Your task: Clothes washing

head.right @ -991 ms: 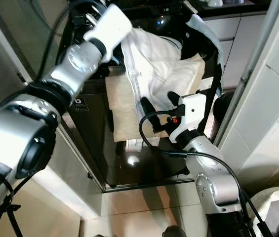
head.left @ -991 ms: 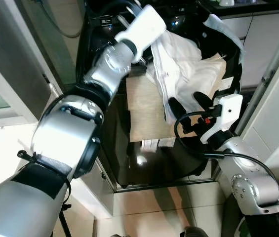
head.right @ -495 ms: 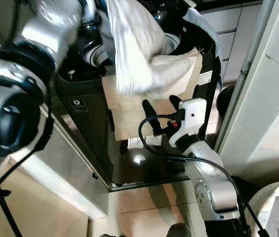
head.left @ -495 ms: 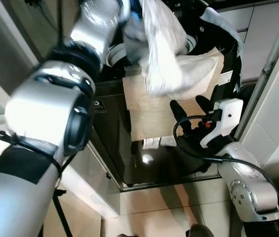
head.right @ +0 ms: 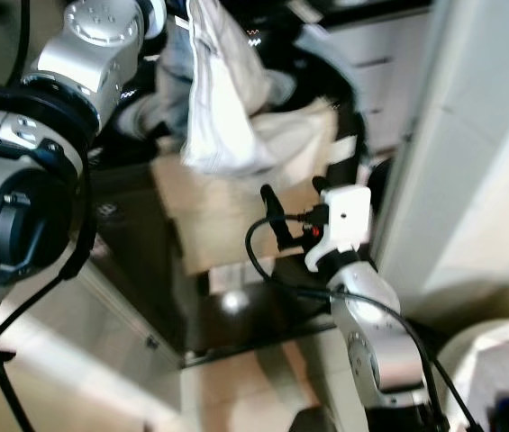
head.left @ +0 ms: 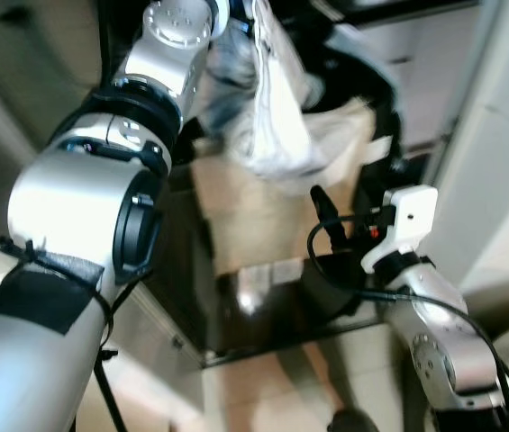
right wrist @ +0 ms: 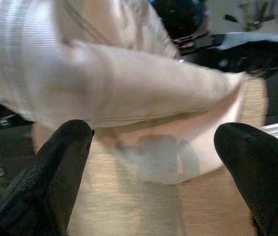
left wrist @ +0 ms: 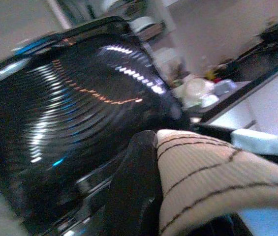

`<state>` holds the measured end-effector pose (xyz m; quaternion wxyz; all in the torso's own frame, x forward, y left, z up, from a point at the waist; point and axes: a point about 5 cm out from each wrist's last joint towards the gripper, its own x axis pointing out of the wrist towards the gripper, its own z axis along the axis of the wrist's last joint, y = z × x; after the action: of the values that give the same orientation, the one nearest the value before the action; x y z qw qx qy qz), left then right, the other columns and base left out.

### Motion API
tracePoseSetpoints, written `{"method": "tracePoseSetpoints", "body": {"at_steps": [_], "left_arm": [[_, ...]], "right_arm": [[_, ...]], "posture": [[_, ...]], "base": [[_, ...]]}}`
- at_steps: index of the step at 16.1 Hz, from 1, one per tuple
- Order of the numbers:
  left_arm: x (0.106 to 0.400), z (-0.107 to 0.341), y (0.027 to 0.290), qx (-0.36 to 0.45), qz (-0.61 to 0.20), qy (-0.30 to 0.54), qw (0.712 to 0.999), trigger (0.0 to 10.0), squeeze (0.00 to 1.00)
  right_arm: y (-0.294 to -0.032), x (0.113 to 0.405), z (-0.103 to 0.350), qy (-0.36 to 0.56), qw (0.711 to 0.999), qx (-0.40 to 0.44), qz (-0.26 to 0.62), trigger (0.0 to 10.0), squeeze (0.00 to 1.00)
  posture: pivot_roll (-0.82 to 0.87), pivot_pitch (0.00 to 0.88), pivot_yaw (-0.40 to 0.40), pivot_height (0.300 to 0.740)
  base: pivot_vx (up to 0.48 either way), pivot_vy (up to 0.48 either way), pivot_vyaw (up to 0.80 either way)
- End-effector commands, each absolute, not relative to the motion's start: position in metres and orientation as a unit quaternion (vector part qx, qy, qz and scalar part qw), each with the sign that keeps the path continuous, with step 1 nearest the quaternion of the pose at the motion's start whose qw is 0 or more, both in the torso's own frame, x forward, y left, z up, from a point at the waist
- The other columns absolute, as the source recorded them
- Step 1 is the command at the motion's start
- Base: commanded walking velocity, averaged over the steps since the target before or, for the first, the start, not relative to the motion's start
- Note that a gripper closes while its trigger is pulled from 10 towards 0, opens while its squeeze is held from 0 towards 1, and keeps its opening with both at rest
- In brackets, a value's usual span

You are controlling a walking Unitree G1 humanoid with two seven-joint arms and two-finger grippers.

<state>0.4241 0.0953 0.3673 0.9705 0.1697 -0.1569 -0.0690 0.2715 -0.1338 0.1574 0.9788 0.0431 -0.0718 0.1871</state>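
Between the left gripper's [left wrist: 153, 187] jaws, pale striped cloth [left wrist: 212, 177] is sitting pinched against a black finger [left wrist: 136, 182], w/ the washer's dark ribbed lid [left wrist: 70, 108] just behind. Head views, blurred: left arm [head.left: 155, 81] is reaching up high, white garment [head.left: 277, 108] hanging from it over the black washer [head.left: 191, 261], lower part draping onto a tan board [head.left: 254, 216] across the washer top. Right gripper [right wrist: 153, 162] is hovering just below the cloth w/ jaws spread wide, holding nothing, pointing at garment & board. White cabinets [head.right: 389, 54] are standing behind, pale panel [head.right: 470, 153] to the right.
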Motion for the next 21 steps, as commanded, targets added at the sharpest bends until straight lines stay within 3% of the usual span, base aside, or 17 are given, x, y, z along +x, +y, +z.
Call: {"method": "tracePoseSetpoints", "body": {"at_steps": [1,8,10,15,17,21], "left_arm": [[0.424,0.369,0.104,0.167,-0.057,-0.162,0.971,0.0,0.0],[0.421,0.389,0.113,0.118,-0.036,-0.195,0.973,0.0,0.0],[0.418,0.398,0.106,0.131,-0.048,-0.213,0.967,0.0,0.0],[0.417,0.401,0.092,0.201,-0.07,-0.203,0.956,0.0,0.0],[0.424,0.372,0.098,0.258,-0.063,-0.145,0.953,0.0,0.0],[0.43,0.332,0.101,0.291,-0.074,-0.071,0.951,0.0,0.0]], "right_arm": [[-0.13,0.272,0.158,-0.074,0.977,0.043,0.194,10.0,0.0],[-0.127,0.271,0.15,-0.058,0.976,0.042,0.205,10.0,0.0],[-0.126,0.271,0.148,-0.053,0.975,0.042,0.212,10.0,0.0],[-0.121,0.253,0.147,-0.026,0.959,0.056,0.277,10.0,0.0],[-0.128,0.228,0.158,-0.015,0.94,0.072,0.333,10.0,0.0],[-0.139,0.199,0.193,-0.042,0.916,0.084,0.389,10.0,0.0]], "posture": [[-0.33,0.0,0.201,0.74],[-0.31,0.0,0.179,0.74],[-0.3,0.0,0.174,0.74],[-0.3,0.0,0.181,0.74],[-0.35,0.0,0.215,0.74],[-0.4,0.0,0.248,0.74]], "base": [[0.48,0.0,0.0],[0.457,0.0,0.0],[0.446,0.0,0.0],[0.0,0.0,0.0],[0.0,0.0,0.0],[0.0,0.0,0.0]]}}
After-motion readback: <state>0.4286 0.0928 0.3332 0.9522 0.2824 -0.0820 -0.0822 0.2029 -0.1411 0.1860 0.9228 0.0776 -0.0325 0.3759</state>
